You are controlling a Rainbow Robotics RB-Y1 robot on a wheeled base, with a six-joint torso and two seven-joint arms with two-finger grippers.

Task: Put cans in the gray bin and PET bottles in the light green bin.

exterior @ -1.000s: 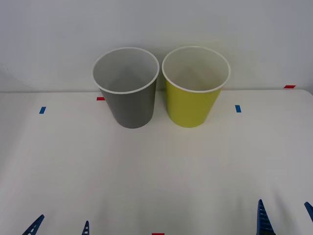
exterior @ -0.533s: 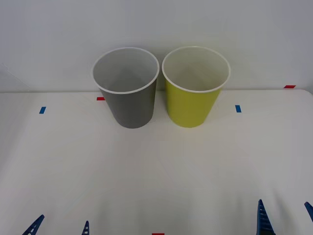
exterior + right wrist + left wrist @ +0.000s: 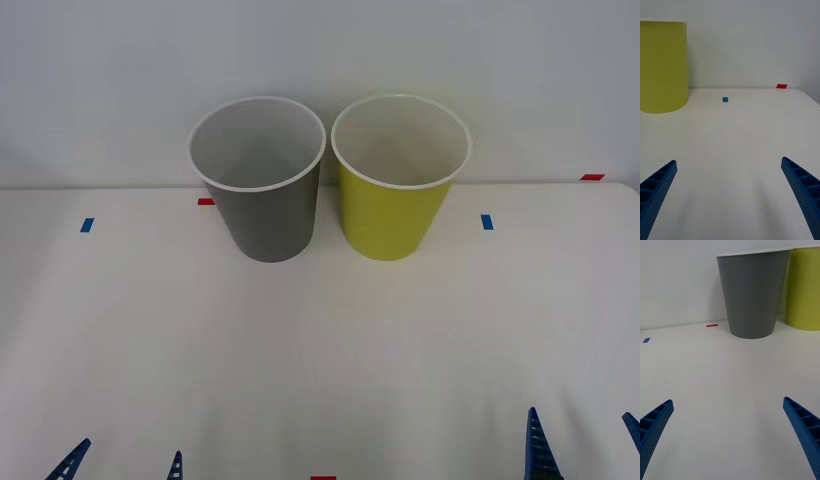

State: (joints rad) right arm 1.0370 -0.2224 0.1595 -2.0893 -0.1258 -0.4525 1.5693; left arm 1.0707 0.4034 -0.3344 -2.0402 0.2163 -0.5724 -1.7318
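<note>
The tall tapered gray round bin with white rim [image 3: 262,190] is found upright at the far side of the white table [image 3: 320,340], toward the robot's left of centre. The tall tapered yellow-green round bin with white rim [image 3: 397,190] stands upright just beside it on the robot's right; the two rims are near each other, and whether they touch cannot be told. Both pale interiors, so far as they are exposed in the front view, appear bare.

No can and no PET bottle is seen on the table, so the location of an item to be sorted cannot be stated. It is judged that no sorting step is in hand.

The left gripper [image 3: 122,462] is held low at the near edge of the table with its blue ribbed fingers [image 3: 655,423] spread wide apart and nothing between them. The right gripper [image 3: 582,445] is held likewise at the near right, fingers [image 3: 801,187] apart and unloaded.

Relation governing the coming move: both bins lie ahead of the grippers. The gray bin is nearer the left gripper and the yellow-green bin nearer the right.

Small blue tape squares [image 3: 487,222] and red tape strips [image 3: 592,177] are noted on the table. No brand, label or legible writing is observed.
</note>
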